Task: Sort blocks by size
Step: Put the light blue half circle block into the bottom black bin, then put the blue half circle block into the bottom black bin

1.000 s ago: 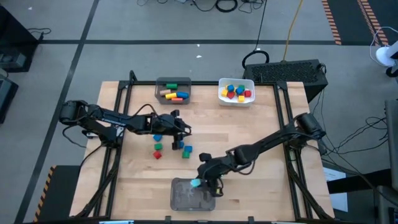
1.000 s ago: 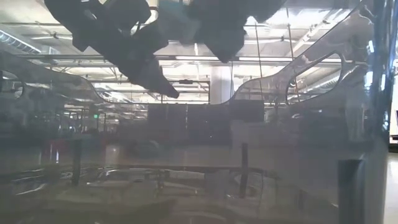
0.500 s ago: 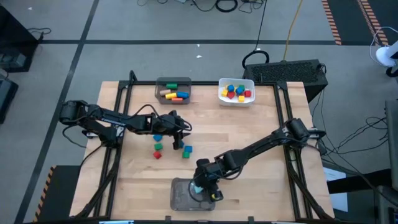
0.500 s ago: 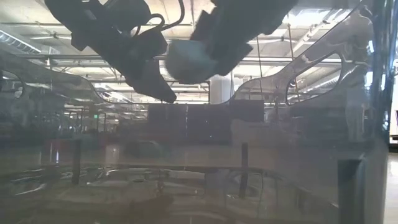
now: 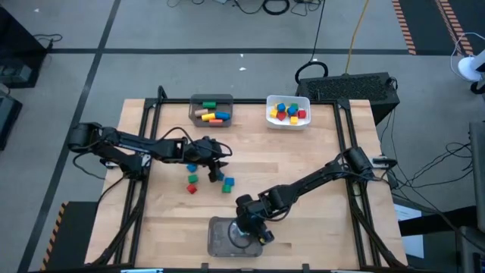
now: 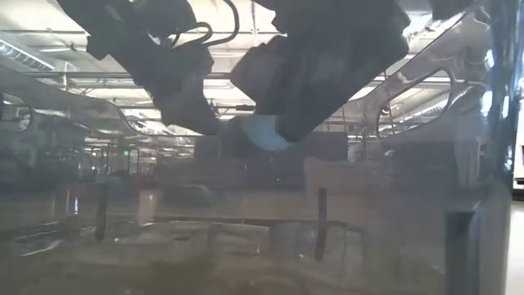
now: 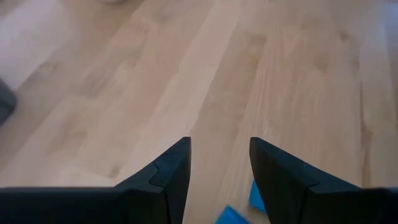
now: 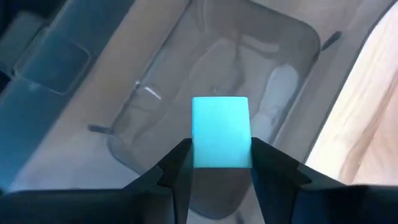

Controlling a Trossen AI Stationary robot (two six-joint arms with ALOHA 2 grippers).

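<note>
The table [image 5: 303, 174] has a clear bin [image 5: 220, 241] at its near edge. The right gripper [image 8: 219, 163] hangs over that bin, fingers closed on a light blue block [image 8: 220, 132]. If released off-centre, the block could hit the rim and bounce out. The left gripper [image 7: 219, 168], half open and empty, hovers over loose blocks [image 5: 208, 180]; it may knock them.
</note>
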